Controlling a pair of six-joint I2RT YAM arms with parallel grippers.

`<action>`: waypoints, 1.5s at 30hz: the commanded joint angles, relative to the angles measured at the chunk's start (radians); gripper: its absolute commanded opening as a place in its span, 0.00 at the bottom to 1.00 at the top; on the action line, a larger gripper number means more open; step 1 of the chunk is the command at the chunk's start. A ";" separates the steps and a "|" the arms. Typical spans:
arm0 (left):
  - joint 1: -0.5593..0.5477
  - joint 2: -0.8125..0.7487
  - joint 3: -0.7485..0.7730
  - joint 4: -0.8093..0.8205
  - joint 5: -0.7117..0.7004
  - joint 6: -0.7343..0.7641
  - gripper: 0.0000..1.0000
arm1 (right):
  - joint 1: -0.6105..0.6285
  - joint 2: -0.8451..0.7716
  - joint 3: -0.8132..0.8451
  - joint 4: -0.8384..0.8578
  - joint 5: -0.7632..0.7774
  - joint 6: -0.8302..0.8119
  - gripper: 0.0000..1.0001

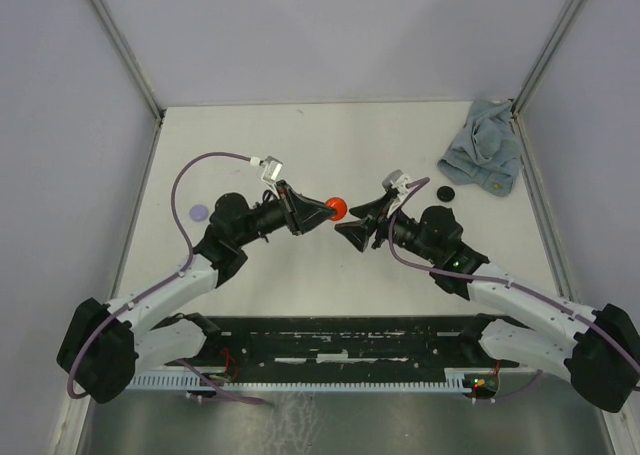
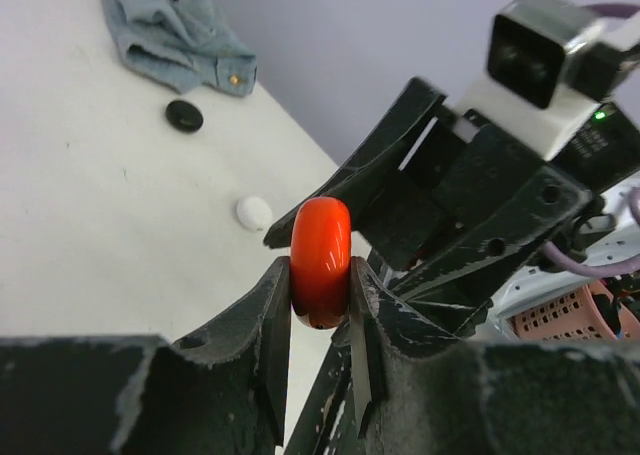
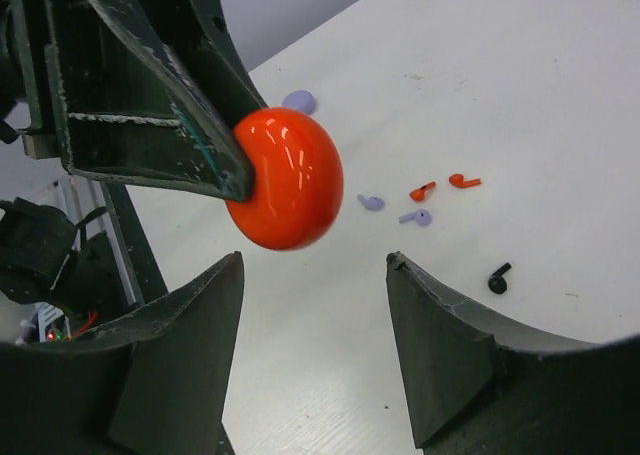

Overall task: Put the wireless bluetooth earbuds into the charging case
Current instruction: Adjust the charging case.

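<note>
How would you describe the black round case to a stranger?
Find the crumpled blue cloth in the far right corner of the table. Just off its near left corner lies the black round case. Unlike the red round case in the left tool, it is black and lies flat.

white table (image 1: 300,145), flat matte top. top view: crumpled blue cloth (image 1: 483,155) in the 2 o'clock corner. black disc (image 1: 446,194) just beside it at the cloth's 7 o'clock, not touching. lilac disc (image 1: 199,212) at 9 o'clock, near the table edge. left wrist view: white disc (image 2: 254,212) at 5 o'clock from the black disc, apart from it. right wrist view: two red earbuds (image 3: 422,190) side by side, two lilac earbuds (image 3: 371,202) just beside them at 7 o'clock, none touching. black earbud (image 3: 499,278) alone at 5 o'clock from the red pair.
</note>
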 commanded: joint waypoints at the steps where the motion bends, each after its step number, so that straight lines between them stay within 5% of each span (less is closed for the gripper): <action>1: -0.016 -0.049 -0.029 0.194 -0.073 -0.047 0.11 | -0.004 -0.011 -0.038 0.252 0.007 0.137 0.66; 16: -0.037 -0.050 -0.066 0.352 -0.046 -0.131 0.11 | -0.012 0.107 -0.090 0.622 -0.088 0.270 0.57; 29: -0.038 -0.063 -0.080 0.397 0.017 -0.154 0.12 | -0.048 0.137 -0.106 0.715 -0.142 0.316 0.44; 45: -0.038 -0.062 -0.104 0.481 0.064 -0.157 0.13 | -0.093 0.237 -0.082 0.939 -0.212 0.513 0.47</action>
